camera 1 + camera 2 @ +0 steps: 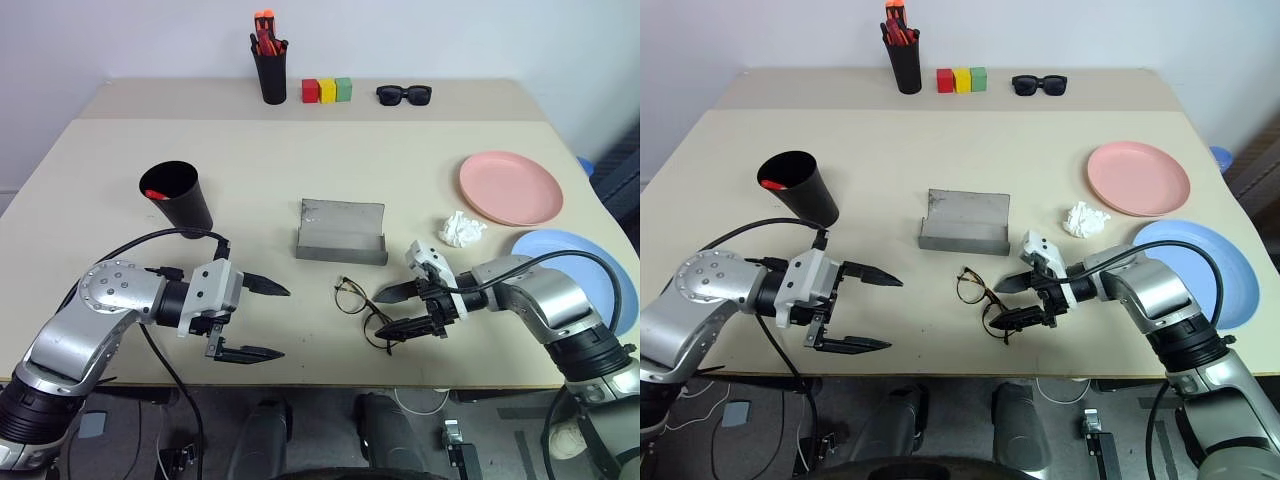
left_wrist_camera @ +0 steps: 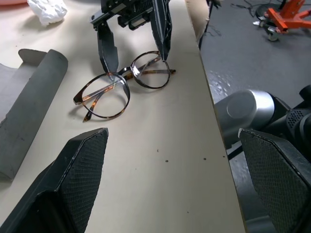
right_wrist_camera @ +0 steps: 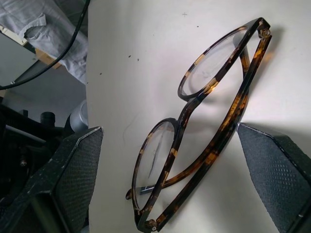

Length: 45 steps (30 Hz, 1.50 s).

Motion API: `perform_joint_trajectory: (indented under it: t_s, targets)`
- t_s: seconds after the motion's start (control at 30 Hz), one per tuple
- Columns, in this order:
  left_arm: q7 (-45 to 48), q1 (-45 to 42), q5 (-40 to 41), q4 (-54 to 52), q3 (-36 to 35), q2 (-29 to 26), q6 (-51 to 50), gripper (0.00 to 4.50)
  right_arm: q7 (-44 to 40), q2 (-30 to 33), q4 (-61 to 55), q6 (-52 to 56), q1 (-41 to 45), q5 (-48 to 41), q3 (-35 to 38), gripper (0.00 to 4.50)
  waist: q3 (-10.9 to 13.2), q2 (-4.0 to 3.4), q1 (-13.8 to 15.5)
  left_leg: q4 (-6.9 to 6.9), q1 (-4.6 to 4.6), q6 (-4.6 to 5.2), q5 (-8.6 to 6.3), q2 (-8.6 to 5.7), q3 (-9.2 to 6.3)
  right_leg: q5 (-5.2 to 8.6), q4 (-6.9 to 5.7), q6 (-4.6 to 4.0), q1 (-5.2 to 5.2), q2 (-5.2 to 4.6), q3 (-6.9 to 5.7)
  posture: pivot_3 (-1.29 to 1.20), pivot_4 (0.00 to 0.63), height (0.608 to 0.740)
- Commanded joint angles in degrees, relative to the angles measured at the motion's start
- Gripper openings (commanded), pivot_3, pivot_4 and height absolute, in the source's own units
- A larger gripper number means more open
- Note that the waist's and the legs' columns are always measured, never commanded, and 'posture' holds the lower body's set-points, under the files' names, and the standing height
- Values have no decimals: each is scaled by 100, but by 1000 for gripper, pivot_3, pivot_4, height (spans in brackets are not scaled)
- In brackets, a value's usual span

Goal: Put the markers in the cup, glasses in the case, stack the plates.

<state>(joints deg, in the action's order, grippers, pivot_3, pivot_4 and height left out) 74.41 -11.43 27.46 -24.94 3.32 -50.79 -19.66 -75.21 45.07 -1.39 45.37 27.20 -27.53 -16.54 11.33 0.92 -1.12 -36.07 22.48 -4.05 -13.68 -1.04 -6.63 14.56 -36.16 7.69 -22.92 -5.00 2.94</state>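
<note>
A: While the glasses [image 1: 362, 308] lie folded on the table [image 1: 300, 180] near its front edge, where does the right gripper [image 1: 398, 311] stand?

B: Its fingers are spread wide, one on each side of the frame's right end; I cannot tell if they touch it. The grey case [image 1: 341, 232] lies open just behind.

A: And the left gripper [image 1: 262, 320]?

B: Spread wide too, holding nothing, left of the glasses. The black cup [image 1: 178, 195] behind it holds something red. The pink plate [image 1: 510, 187] and blue plate [image 1: 590, 262] lie side by side, unstacked.
</note>
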Motion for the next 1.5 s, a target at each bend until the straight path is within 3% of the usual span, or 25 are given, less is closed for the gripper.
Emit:
perform_joint_trajectory:
  t_s: [0.03, 1.0, 1.5]
  targets:
    - [-25, -16, 9, -96, -114, -70, 75, 4427, -127, 118, -59, -112, 33, -2, 168, 4500, 0, 0, 0, 0, 0, 0, 0, 0, 0, 0, 0, 0, 0, 0, 0, 0, 150, 740]
    - [15, -133, -72, 0, 20, -10, 84, 4427, -315, 117, -590, 109, -120, -298, 102, 4500, 0, 0, 3, 2, 0, 0, 0, 0, 0, 2, 0, -3, -1, 0, 0, 0, 150, 740]
    - [-133, -49, -45, -75, -14, 13, 60, 4427, -82, -454, -454, 120, 56, -140, -176, 4500, 0, 0, 0, 2, 0, 0, 0, 0, 0, 1, 0, -2, -1, 0, 0, 0, 150, 740]
